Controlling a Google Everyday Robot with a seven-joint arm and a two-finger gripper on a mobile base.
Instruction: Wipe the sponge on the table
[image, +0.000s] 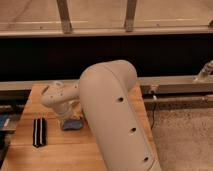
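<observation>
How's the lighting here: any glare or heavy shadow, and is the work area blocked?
Camera view: warm, even light, no glare on the light-brown wooden table; the dark band behind it lies in deep shadow; the bulky cream arm hides the table's right part; the pincer sits low under the wrist, right above the small blue-grey sponge, partly covering it.

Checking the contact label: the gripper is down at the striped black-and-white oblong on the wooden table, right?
Not quite. The gripper is down at the blue-grey sponge on the wooden table, as the camera view shows. The striped oblong lies apart from it, nearer the picture's left edge.
</observation>
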